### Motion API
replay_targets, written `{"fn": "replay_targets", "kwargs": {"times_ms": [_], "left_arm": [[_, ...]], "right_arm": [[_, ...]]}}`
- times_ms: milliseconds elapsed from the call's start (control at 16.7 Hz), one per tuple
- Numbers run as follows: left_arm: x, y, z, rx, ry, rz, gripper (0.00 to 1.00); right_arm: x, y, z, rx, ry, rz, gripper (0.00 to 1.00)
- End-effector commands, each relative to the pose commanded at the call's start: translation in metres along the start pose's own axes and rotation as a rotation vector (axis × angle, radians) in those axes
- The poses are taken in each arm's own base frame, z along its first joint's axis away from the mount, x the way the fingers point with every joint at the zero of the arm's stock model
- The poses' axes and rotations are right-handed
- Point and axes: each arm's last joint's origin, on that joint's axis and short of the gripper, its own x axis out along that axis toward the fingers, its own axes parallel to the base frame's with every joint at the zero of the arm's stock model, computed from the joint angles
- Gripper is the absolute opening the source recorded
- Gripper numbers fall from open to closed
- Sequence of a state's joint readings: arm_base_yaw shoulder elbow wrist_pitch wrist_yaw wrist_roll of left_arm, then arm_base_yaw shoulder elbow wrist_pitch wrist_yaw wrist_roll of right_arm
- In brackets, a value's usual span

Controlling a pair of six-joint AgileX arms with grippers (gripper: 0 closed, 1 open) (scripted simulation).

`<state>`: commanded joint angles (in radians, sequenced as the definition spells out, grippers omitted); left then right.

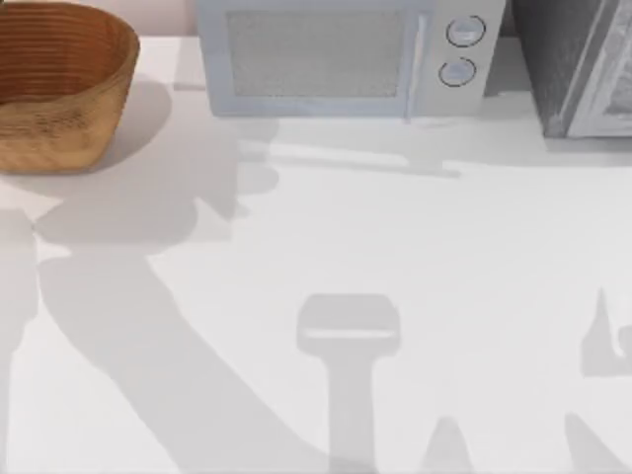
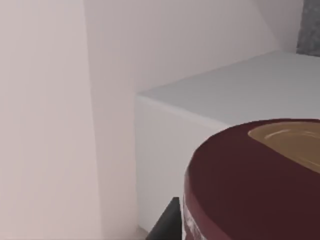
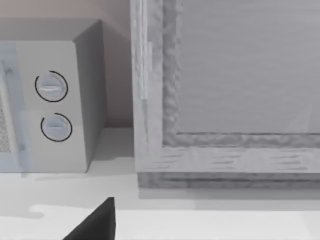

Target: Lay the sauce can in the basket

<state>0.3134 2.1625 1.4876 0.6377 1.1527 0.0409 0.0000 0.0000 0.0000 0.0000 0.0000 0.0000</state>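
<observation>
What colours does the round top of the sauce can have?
Dark maroon with a tan part, on the sauce can; the left wrist view shows it best.

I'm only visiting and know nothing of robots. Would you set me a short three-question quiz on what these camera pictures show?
1. True or false: the large golden-brown woven wicker basket stands at the top view's right.
2. In the left wrist view, the small dark maroon sauce can sits close to the camera. Its round top is part maroon and part: A) green B) tan C) blue.
3. Fill in: the pale grey box-shaped microwave has ___ round knobs on its front.

Key: 1 false, it stands at the left. 2 B. 3 two.
</observation>
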Motion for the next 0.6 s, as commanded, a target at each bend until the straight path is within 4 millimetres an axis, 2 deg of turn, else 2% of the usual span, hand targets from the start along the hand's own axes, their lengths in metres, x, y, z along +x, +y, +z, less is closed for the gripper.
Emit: {"fn": "replay_targets", "kwargs": {"times_ms": [180, 600], "left_arm": [[0.0003, 0.0, -0.0001, 0.0, 0.0, 0.0, 0.0], [0.0003, 0.0, -0.0001, 0.0, 0.0, 0.0, 0.53]], "right_arm": [[0.0, 0.0, 0.0, 0.0, 0.0, 0.0, 1.0], [0.0, 0.0, 0.0, 0.0, 0.0, 0.0, 1.0]]}}
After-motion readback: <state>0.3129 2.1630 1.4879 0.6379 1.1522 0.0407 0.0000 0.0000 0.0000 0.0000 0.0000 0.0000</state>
